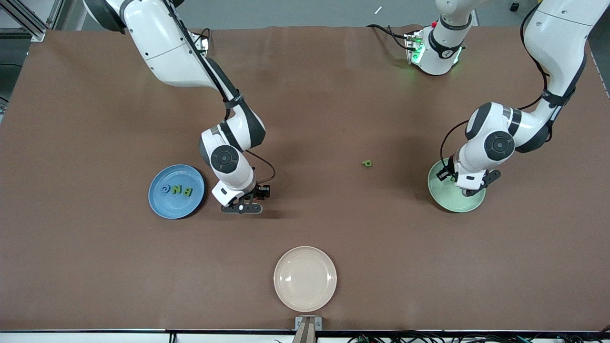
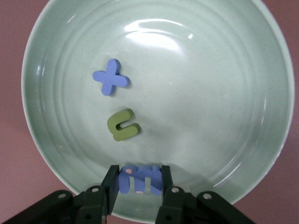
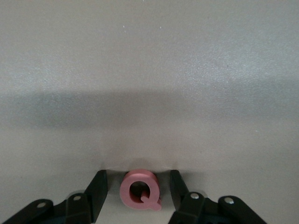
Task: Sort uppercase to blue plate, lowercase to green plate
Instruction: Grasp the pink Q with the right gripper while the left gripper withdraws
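green plate (image 1: 445, 202) half hidden by left arm

Glossy green plate (image 2: 60, 60), matt foam letters (image 2: 123, 125)

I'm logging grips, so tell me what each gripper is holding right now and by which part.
The left gripper, over the green plate, pinches the blue m by its two outer sides. The right gripper straddles the pink Q on the table, fingers not yet touching it.

Front view: high camera looking steeply down across the table (image 1: 305, 119), facing both bases, taking in three plates. Left wrist view: looking straight down, close, onto the green plate (image 2: 280, 140), which is also showing in the front view (image 1: 436, 193). Right wrist view: sitting very close over bare tabletop (image 3: 149, 70), framing the pink Q (image 3: 140, 190).
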Tool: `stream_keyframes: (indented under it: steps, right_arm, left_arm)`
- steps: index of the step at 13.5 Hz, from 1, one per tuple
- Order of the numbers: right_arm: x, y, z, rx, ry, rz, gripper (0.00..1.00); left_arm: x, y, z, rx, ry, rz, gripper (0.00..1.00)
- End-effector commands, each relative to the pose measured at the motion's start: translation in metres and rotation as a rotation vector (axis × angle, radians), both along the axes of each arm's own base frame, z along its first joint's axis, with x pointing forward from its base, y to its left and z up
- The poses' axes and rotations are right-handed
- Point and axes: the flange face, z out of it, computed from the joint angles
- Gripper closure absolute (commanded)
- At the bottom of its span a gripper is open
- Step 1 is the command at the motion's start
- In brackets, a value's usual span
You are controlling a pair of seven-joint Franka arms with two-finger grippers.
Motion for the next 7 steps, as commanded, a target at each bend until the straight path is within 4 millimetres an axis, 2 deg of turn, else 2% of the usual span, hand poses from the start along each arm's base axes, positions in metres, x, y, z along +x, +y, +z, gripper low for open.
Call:
stream_keyframes:
  steps: [1,2,3,4,5,6,7]
  right_arm:
    - [-0.010,-0.003,-0.005,-0.011,0.012,-0.014,0.56]
    - [-0.009,-0.004,-0.005,-0.010,0.012,-0.016,0.67]
    - [-0.009,-0.005,-0.005,-0.010,0.012,-0.018,0.78]
    - [-0.007,-0.006,-0.005,-0.011,0.012,-0.018,0.87]
    - [-0.006,-0.009,-0.004,-0.010,0.011,-0.021,0.96]
    - [-0.004,-0.011,-0.002,-0.009,0.008,-0.018,0.99]
    - [-0.002,-0.015,0.000,-0.016,0.023,-0.021,0.99]
  left_arm:
    - [-0.001,0.001,-0.001,0.002,-0.010,-0.012,0.77]
    - [-0.001,0.001,-0.001,0.001,-0.010,-0.015,0.73]
    - [-0.002,0.002,-0.001,0.002,-0.009,-0.015,0.55]
    - [0.000,0.006,0.002,0.006,-0.013,-0.018,0.32]
    - [0.002,0.012,0.008,0.010,-0.019,-0.018,0.18]
    - [0.004,0.015,0.015,0.021,-0.031,-0.015,0.05]
    - [0.005,0.015,0.021,0.031,-0.032,-0.017,0.00]
